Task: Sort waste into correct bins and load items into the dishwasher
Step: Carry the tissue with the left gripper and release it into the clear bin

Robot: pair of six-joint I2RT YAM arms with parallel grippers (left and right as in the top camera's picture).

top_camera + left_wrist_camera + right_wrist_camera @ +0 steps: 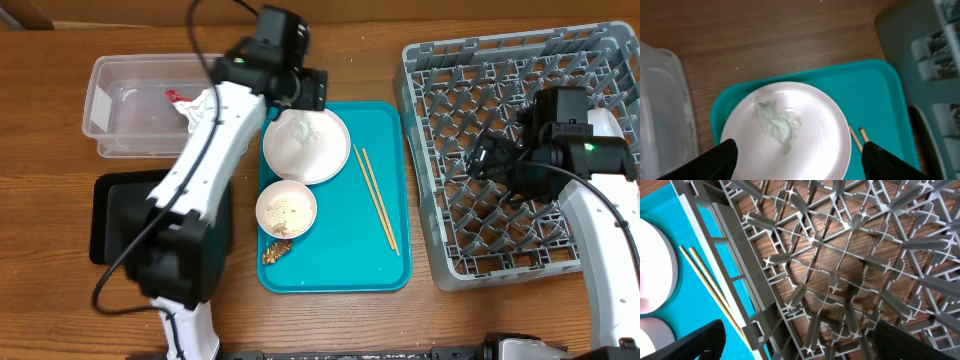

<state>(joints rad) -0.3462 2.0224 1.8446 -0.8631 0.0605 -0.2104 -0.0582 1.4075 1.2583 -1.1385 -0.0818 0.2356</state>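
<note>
A white-pinkish plate (318, 155) sits at the back of the teal tray (385, 265) with a crumpled white napkin (300, 128) on it. My left gripper (303, 95) hovers open and empty above the plate (815, 145), its fingers either side of the napkin (777, 122). A small white bowl (286, 209) holds rice grains. A brown food lump (277, 252) lies in front of it. Chopsticks (375, 198) lie on the tray's right side. A red wrapper (175, 97) lies in the clear tub (125, 125). My right gripper (488, 160) is open and empty over the grey dish rack (500, 60).
The black tray (112, 225) lies at the front left, partly under my left arm. The right wrist view shows the rack's upright pegs (840, 255) close below the fingers (805, 345), and the chopsticks (710, 285) beyond the rack's wall. The tub wall (660, 115) is left of the plate.
</note>
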